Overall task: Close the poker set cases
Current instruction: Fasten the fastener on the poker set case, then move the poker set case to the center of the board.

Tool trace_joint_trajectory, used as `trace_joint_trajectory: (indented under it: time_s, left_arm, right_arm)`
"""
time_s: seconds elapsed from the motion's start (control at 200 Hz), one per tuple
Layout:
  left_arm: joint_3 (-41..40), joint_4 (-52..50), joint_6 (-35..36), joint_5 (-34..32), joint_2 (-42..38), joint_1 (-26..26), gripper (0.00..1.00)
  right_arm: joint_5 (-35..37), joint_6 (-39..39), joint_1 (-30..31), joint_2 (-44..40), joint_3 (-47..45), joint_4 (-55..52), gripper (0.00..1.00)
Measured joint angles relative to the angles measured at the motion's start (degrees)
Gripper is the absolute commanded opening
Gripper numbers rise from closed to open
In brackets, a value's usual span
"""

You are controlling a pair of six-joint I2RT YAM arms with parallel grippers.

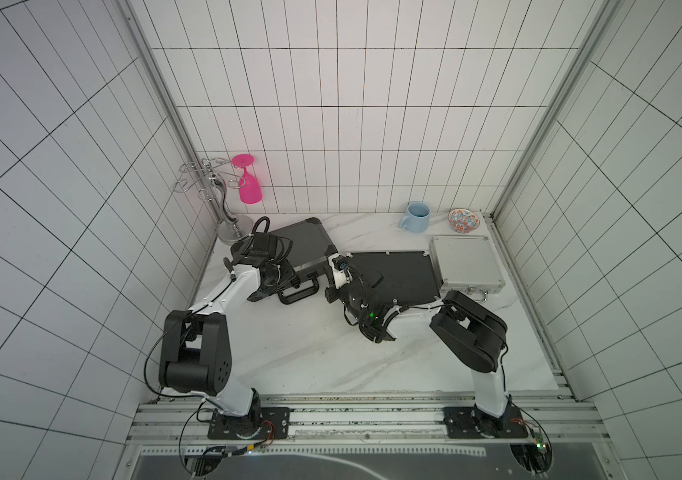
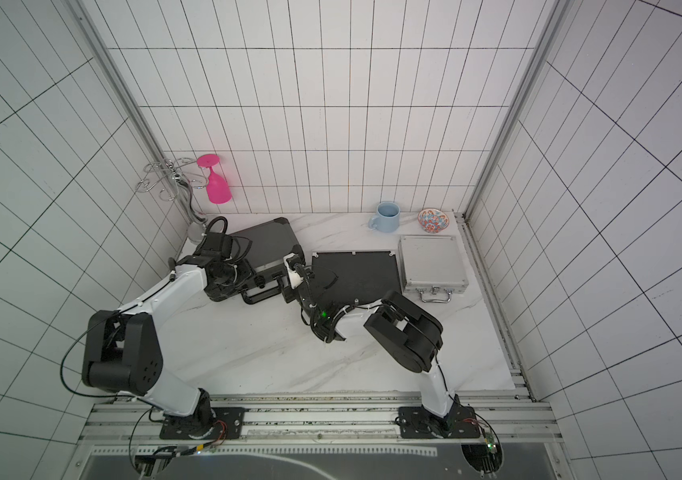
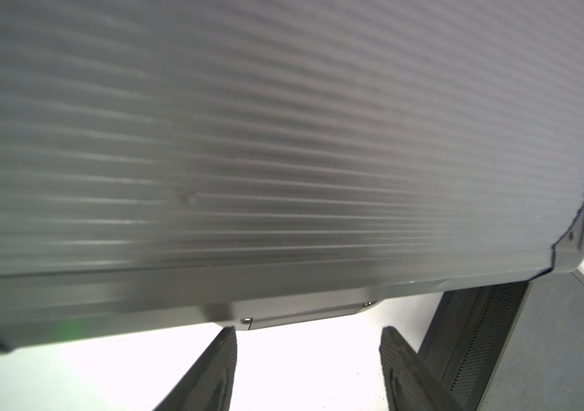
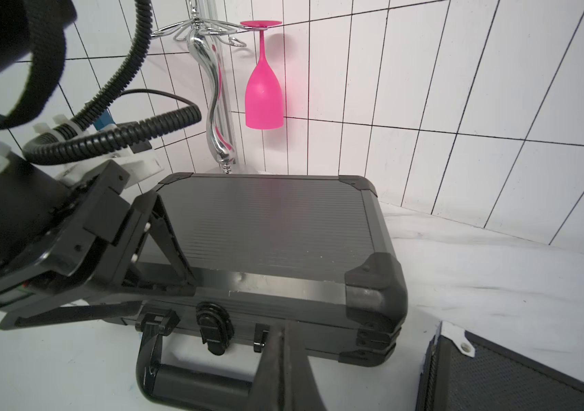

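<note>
A white marble table [image 1: 331,353] sits inside white tiled walls, seen from above. At the far left stands a chrome rack [image 1: 223,199] with a pink wine glass [image 1: 249,187] hanging upside down from it. Just beside it lies the large grey case [image 1: 306,243], lid down and black handle [image 1: 298,291] facing the near side. The left gripper [image 3: 306,341] sits at this case's near left edge with its jaws about halfway open and nothing between them; it is unclear whether its fingers [image 4: 173,242] touch the lid. The right gripper [image 4: 280,341] reaches in from the right with its jaws shut and empty, its tip by the case's front right corner. Right of the grey case, the medium black case [image 1: 397,274] lies flat in the middle, partly under the right arm. Next to it is the small silver case [image 1: 470,259], closed. Behind these, against the far wall, stand a pale blue mug [image 1: 416,216] and a patterned bowl [image 1: 463,219].
</note>
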Motion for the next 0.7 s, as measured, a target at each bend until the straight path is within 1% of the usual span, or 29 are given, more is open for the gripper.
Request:
trace_joint_trajectory:
  time_s: [0.09,0.145,0.22,0.265,0.27,0.285,0.3,0.395,0.465,0.62,0.7]
  left_arm:
    - [4.35,-1.73,2.75,-4.74,0.44,-2.21,0.65]
    - [7.19,-1.9,4.85,-7.39,1.03,-4.17,0.62]
    - [9.77,-1.84,7.78,-10.1,2.12,-6.62,0.62]
    - [10.4,-1.88,9.11,-11.26,2.84,-7.91,0.62]
    - [10.43,-1.9,9.2,-11.34,2.89,-8.02,0.62]
    - [10.51,-1.92,9.68,-11.76,3.19,-8.44,0.62]
    - [10.54,-1.95,10.03,-12.2,3.45,-8.92,0.62]
    - [10.14,-2.36,11.87,-14.49,4.94,-11.43,0.62]
    - [9.16,-2.21,12.9,-15.08,5.64,-12.85,0.61]
    - [6.34,-0.26,14.73,-14.73,7.72,-15.63,0.62]
    - [6.25,0.76,14.99,-14.75,9.81,-16.9,0.62]
  right_arm:
    - [-1.38,0.63,-0.94,-0.07,0.15,-4.61,0.32]
    - [-2.86,1.42,-1.53,-0.07,0.22,-8.48,0.41]
    - [-4.22,2.54,-2.54,-0.07,0.85,-14.43,0.48]
    - [-4.9,3.3,-3.19,-0.17,1.4,-17.88,0.54]
    - [-4.98,3.28,-3.26,-0.2,1.42,-18.1,0.55]
    - [-5.4,3.8,-3.58,-0.39,1.51,-19.23,0.66]
    - [-5.51,3.98,-3.8,-0.55,1.51,-19.98,0.69]
    - [-5.92,5.27,-5.38,-3.32,1.51,-25.42,0.71]
    - [-5.51,6.32,-6.47,-7.21,1.4,-28.26,0.71]
    - [-3.91,8.5,-9.05,-17.68,0.9,-30.27,0.72]
    - [-3.56,9.31,-10.84,-21.38,0.85,-31.21,0.72]
